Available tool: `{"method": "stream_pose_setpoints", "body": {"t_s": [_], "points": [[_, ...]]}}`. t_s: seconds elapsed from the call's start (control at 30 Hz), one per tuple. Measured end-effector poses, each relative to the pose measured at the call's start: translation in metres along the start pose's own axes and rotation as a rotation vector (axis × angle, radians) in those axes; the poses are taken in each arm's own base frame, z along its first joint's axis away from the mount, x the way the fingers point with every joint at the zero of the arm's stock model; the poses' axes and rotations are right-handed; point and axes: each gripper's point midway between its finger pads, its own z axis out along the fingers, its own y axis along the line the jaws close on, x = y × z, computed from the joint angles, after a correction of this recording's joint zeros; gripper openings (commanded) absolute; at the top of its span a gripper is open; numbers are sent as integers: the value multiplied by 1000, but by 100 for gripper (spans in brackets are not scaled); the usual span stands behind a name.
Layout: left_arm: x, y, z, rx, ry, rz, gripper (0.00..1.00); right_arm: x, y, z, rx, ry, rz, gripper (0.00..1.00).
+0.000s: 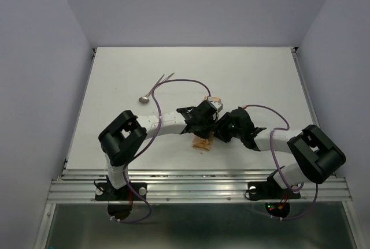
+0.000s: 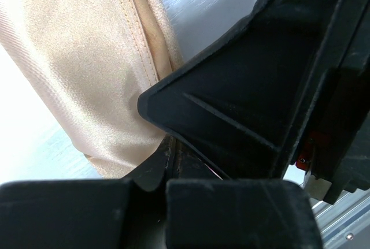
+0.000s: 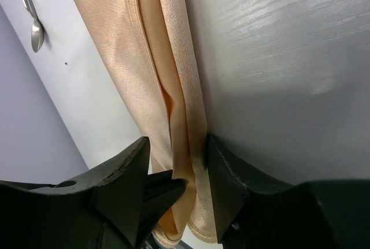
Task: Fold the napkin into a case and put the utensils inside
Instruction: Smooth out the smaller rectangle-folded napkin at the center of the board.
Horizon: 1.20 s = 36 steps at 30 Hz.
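While the left pincer [image 2: 165, 165] pinches the folded peach-orange cloth napkin [image 3: 156, 58], the right pincer [image 3: 176, 156] straddles it, jaws apart, grip unclear; opposing pulls could undo the fold; crowded pincers might collide.

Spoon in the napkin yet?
No, the spoon lies out on the table, well apart from the napkin.
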Motion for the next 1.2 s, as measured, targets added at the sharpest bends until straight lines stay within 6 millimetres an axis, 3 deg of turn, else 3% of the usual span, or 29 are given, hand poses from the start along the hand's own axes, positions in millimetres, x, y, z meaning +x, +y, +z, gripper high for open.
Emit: {"method": "stream_pose_setpoints", "body": {"t_s": [0.73, 0.97, 1.2], "points": [[-2, -1, 4, 9, -23, -95, 0, -8, -2, 0, 23, -44, 43, 55], [-13, -11, 5, 50, -65, -109, 0, -16, -10, -7, 68, -95, 36, 51], [-13, -10, 5, 47, -63, -118, 0, -14, -6, 2, 37, -77, 23, 42]]}}
